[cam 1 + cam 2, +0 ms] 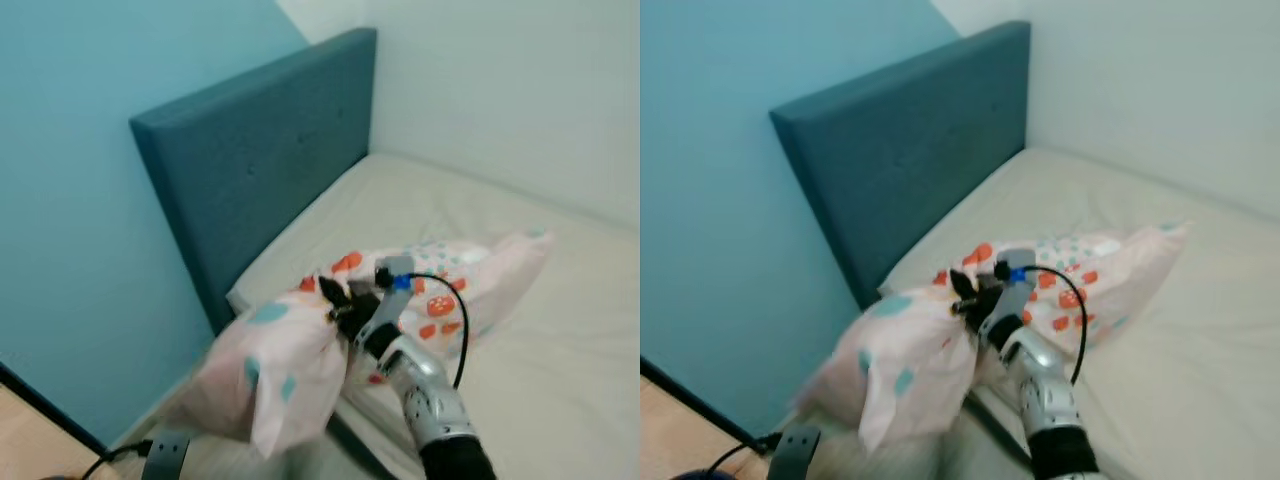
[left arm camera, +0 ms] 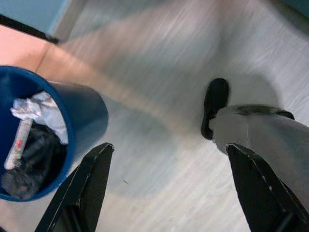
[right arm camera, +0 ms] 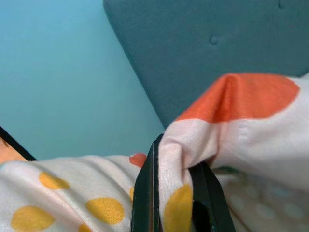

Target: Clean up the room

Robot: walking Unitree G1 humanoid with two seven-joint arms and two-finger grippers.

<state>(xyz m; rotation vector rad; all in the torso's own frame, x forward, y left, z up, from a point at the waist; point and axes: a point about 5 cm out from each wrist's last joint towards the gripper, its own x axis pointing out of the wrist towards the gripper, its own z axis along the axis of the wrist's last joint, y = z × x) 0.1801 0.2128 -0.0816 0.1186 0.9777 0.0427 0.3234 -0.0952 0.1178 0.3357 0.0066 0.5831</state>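
Where it hangs over the bed's near corner, the spotted pillow (image 1: pixel 300 370) has its middle bunched between the right gripper (image 1: pixel 338 306) fingers, clamped tight on the fabric. Its far end seems to rest on the mattress (image 1: pixel 540 380), well out from the teal headboard (image 1: pixel 250 170). Left gripper (image 2: pixel 169 193) spread wide, holding nothing, above the floor (image 2: pixel 159 72) beside a blue bin (image 2: pixel 77 116) of trash.
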